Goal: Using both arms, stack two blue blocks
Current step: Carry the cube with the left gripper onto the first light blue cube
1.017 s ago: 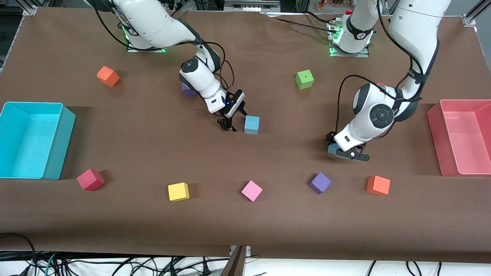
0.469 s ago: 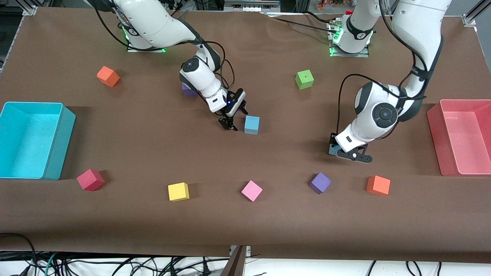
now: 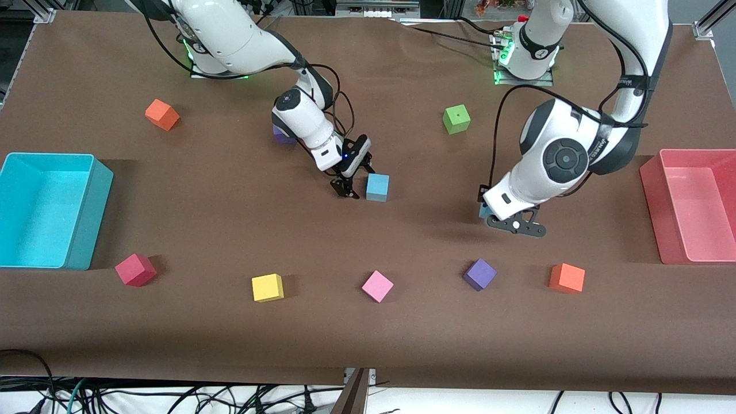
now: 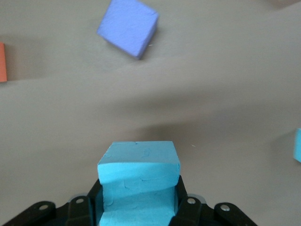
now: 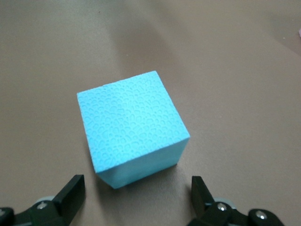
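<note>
One blue block [image 3: 378, 187] rests on the brown table near its middle. My right gripper [image 3: 353, 183] hangs low beside it, toward the right arm's end, and is open. In the right wrist view this block [image 5: 131, 127] lies just ahead of the spread fingers [image 5: 70, 193], with nothing between them. My left gripper [image 3: 497, 218] is shut on the other blue block [image 3: 483, 211], which is mostly hidden under the wrist. In the left wrist view that block [image 4: 138, 165] sits clamped between the black fingers [image 4: 186, 197], lifted well off the table.
A turquoise bin [image 3: 86, 213] stands at the right arm's end and a pink bin [image 3: 655, 207] at the left arm's end. Loose cubes lie about: orange [image 3: 161, 114], green [image 3: 456, 119], red [image 3: 135, 269], yellow [image 3: 267, 287], pink [image 3: 378, 286], purple [image 3: 479, 273], orange [image 3: 567, 278].
My left gripper has shut on its blue block, lifted it off the table and carried it slightly toward the right arm's end. The right gripper has barely moved.
</note>
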